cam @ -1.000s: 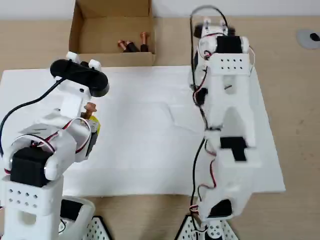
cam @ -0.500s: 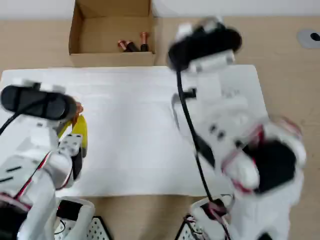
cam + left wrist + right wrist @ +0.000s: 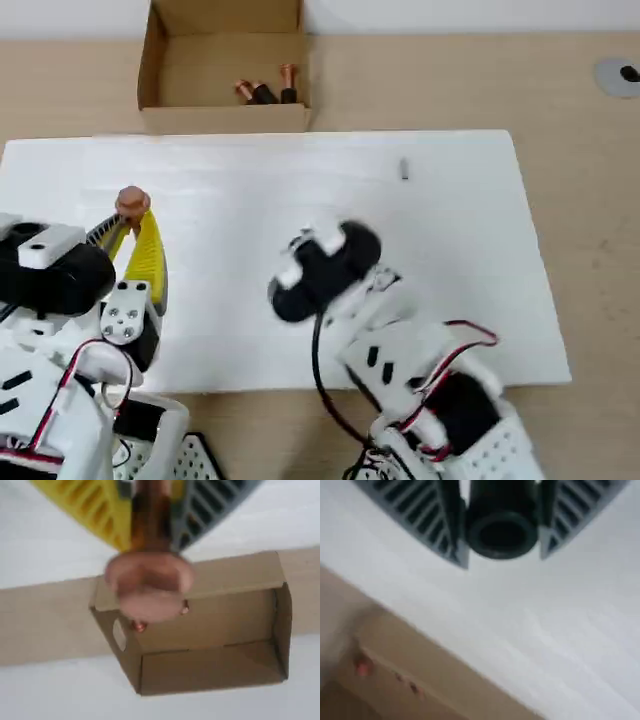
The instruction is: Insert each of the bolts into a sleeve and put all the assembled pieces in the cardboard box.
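Holding a copper bolt (image 3: 131, 199) by its shank, the left gripper (image 3: 133, 222) sits over the left side of the white sheet (image 3: 460, 240). Its yellow finger (image 3: 150, 255) and grey finger (image 3: 108, 232) are clenched on the shank. The round head stands clear past the fingertips and points toward the far side of the table (image 3: 585, 200).

Further along, the cardboard box (image 3: 222, 119) rests on the bare wood just beyond the sheet's far edge, open side up. Three assembled pieces (image 3: 264, 92) lie together on its floor, near the front wall and toward the right-hand corner.

The right arm (image 3: 410, 365) rises from the near edge of the sheet, right of centre, and leans in over the paper. In its wrist view the right gripper (image 3: 501, 547) is closed around a black sleeve (image 3: 502, 530). The sleeve is pinched between two grey ribbed fingers (image 3: 420, 520), with its hollow end facing outward above the sheet.

A small grey object (image 3: 403, 170), too small to identify, lies on the sheet toward its far right. A grey disc (image 3: 612, 76) sits at the table's right edge.
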Robot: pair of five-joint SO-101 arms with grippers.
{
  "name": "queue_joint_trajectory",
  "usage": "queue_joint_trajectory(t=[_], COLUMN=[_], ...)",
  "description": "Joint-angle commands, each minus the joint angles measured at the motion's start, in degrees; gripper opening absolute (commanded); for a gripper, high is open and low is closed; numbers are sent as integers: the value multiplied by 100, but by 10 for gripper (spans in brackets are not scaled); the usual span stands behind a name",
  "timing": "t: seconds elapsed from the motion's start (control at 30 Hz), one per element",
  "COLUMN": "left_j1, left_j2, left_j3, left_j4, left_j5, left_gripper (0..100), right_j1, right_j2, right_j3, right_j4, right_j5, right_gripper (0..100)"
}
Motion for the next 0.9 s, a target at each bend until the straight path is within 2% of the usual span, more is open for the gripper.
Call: queue_joint_trajectory(t=[0.0,0.2,0.33,0.4,0.6,0.87], left_j1=[35,53,62,237,1547,1697], left_j2=[-127,-251,-224,-215,-207,-198], left_j3=[202,431,492,492,738,853], left_j4=[-431,-1204,-1600,-1741,-2198,-2145], left_j5=[492,1855,2321,2418,2426,2426], left_gripper=[9,9,13,13,12,12], right_j1=[-233,-549,-884,-998,-1059,-1059], right_j2=[-637,-813,-813,-813,-813,-857], right_j3=[716,980,980,989,980,945], right_j4=[-1064,-1899,-1934,-1934,-1934,-1934], right_j5=[70,-580,-949,-1125,-1380,-1371], right_gripper=[9,9,9,9,9,9])
